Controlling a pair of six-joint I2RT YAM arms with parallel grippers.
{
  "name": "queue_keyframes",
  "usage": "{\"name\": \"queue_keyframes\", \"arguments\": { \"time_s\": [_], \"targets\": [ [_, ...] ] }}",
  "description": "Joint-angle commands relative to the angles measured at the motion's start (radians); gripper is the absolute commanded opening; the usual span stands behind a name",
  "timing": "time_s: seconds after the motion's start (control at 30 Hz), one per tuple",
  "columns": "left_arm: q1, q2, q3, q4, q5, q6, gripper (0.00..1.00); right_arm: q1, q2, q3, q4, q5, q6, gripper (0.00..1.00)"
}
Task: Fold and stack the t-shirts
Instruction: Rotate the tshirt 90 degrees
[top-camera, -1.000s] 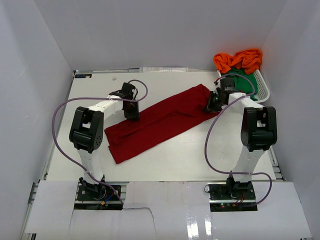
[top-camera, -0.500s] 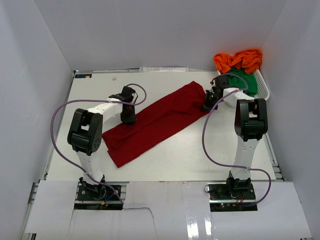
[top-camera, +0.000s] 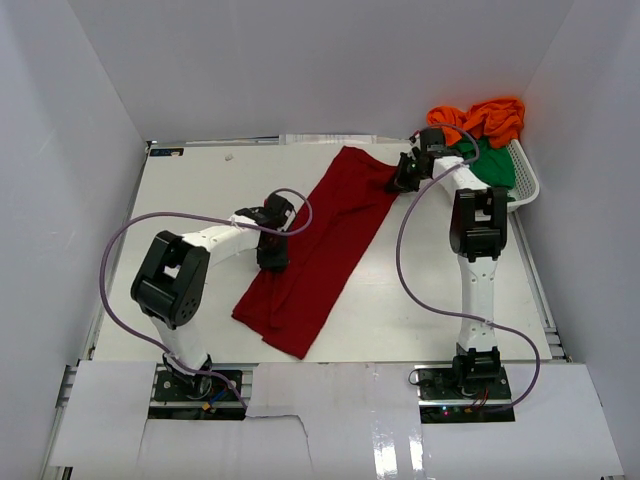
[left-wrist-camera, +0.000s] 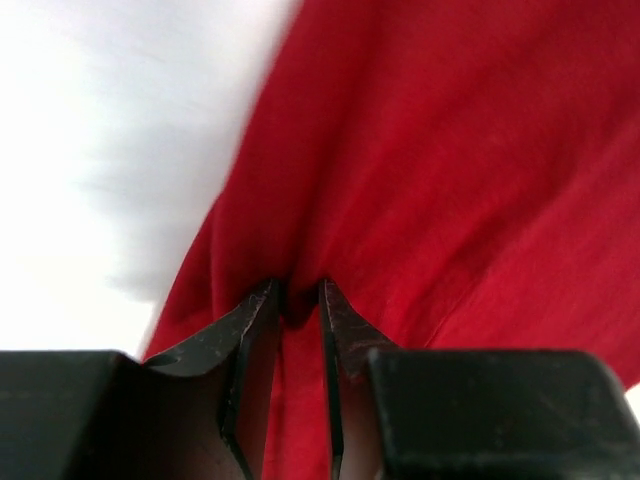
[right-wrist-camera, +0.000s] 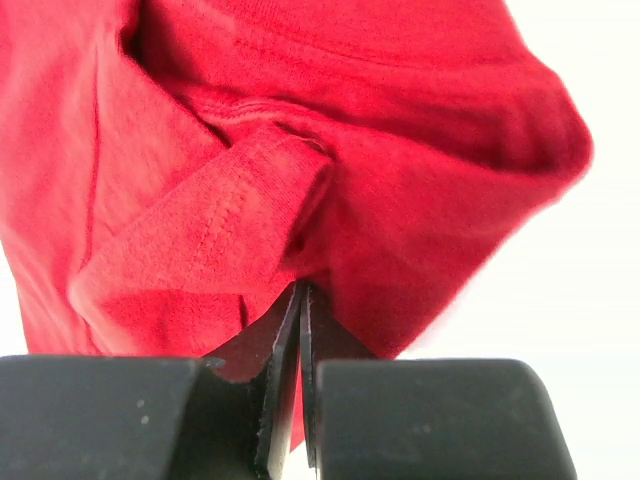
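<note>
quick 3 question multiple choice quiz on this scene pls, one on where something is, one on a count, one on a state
1. Where is the white basket?
A) at the far right of the table
B) at its near left corner
C) between the arm bases

2. How many shirt colours show?
A) one
B) three
C) five

3. What state is the right gripper in?
A) open, holding nothing
B) shut on the dark red shirt
C) out of view

1 A: the top view shows it far right.
2 B: there is the dark red shirt, an orange shirt and a green shirt.
3 B: the right wrist view shows red cloth pinched between its fingers.
</note>
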Motion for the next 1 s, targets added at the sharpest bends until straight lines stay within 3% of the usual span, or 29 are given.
{"name": "queue_keyframes", "arguments": {
  "time_s": [0.0,0.3,0.63,0.67,0.7,0.77,0.8,0.9,0.97],
  "targets": [
    [-0.073,0.016,-0.05,-0.09,0.115,-0.066,0.34,-0.01,0.116,0.104,-0.031,0.042,0.014,0.08],
    [-0.261,0.062,-0.041,-0.092,0.201,-0.17,0.35,-0.016,0.251,0.316,0.031,-0.101,0.112,0.08],
    [-0.348,0.047,-0.001,-0.07,0.253,-0.241,0.37,-0.036,0.273,0.321,0.191,-0.265,0.189,0.09],
    [-0.346,0.038,0.014,-0.075,0.247,-0.241,0.37,-0.038,0.268,0.301,0.208,-0.276,0.198,0.14],
    [-0.341,0.029,0.037,-0.096,0.233,-0.238,0.38,-0.039,0.26,0.287,0.231,-0.288,0.206,0.25],
    [-0.329,0.004,0.134,-0.142,0.207,-0.224,0.41,-0.043,0.236,0.25,0.309,-0.337,0.235,0.32],
    [-0.309,-0.005,0.172,-0.158,0.204,-0.217,0.46,-0.044,0.222,0.248,0.323,-0.354,0.239,0.4],
    [-0.221,-0.024,0.365,-0.223,0.221,-0.16,0.59,-0.047,0.19,0.245,0.338,-0.368,0.246,0.51],
    [-0.162,-0.012,0.527,-0.273,0.25,-0.123,0.6,-0.049,0.162,0.227,0.341,-0.373,0.235,0.52]
  ]
}}
